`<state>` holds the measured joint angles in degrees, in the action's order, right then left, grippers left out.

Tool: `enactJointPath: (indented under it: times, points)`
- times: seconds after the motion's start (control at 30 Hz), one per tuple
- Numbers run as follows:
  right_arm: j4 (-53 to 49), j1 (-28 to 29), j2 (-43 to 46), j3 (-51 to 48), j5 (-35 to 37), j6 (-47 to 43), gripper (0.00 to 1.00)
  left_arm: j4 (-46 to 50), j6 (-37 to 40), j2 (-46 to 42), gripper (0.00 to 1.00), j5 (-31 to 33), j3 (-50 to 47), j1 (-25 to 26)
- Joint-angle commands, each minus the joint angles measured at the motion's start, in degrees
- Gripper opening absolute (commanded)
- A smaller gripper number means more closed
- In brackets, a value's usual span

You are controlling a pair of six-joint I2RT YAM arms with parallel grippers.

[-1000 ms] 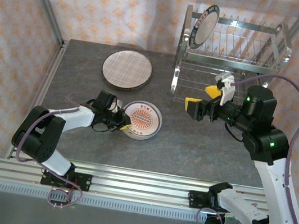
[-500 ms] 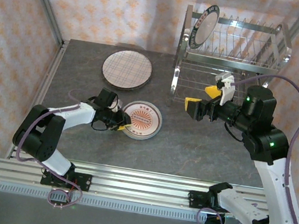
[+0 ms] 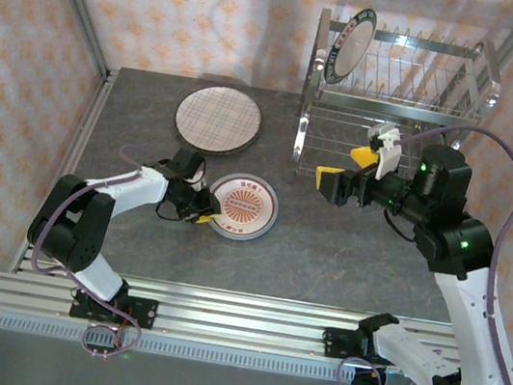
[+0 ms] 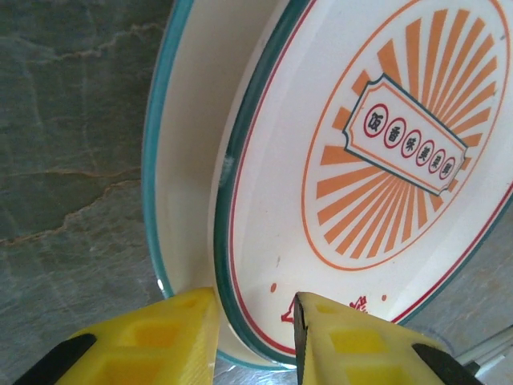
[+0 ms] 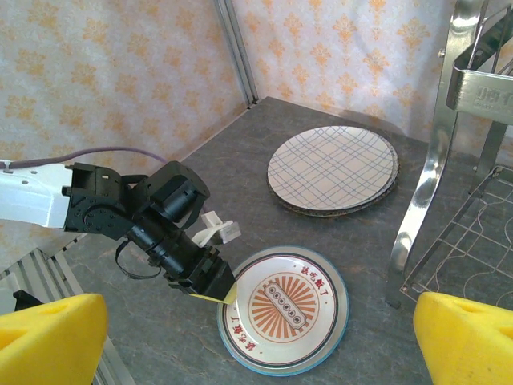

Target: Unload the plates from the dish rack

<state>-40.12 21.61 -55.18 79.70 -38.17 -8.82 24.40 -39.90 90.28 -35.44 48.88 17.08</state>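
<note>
left jaws sit narrowly apart astride the left rim of the sunburst plate (image 4: pixel 385 144), one tip on its face, one outside; whether they pinch it i cannot tell; it lies flat on the desk (image 3: pixel 325 252) where it lay a second ago; the left arm (image 3: pixel 130 190) has swung slightly toward the plaid plate (image 3: pixel 217 119); right jaws gape wide, unmoved, before the dish rack (image 3: pixel 402 103), whose left end slot holds a dark-rimmed plate (image 3: pixel 347 46) upright

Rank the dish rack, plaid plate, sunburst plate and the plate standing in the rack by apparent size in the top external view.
1. dish rack
2. plaid plate
3. sunburst plate
Unranked: the dark-rimmed plate stands angled in the rack and farther from the camera, so it cannot be ranked fairly against the sunburst plate.
</note>
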Motion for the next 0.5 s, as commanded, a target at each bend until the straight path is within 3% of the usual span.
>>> enactJointPath:
  times: [0.0,0.17,0.33,0.47]
  points:
    - [2.37,0.32,0.07,0.98,0.53,0.97,0.98,4.65,2.6,0.64,0.31,2.98,2.32,-0.36]
    - [2.83,0.29,-0.19,1.96,8.8,3.66,0.97,8.55,3.67,-0.39,0.31,5.21,4.08,-0.25]
    - [1.73,0.35,-4.93,9.18,31.83,14.55,0.88,15.76,4.32,-6.54,0.4,10.01,9.16,0.45]
    - [-2.03,0.36,-14.11,18.2,42.36,22.78,0.84,18.05,3.19,-13.59,0.44,12.84,14.71,1.51]
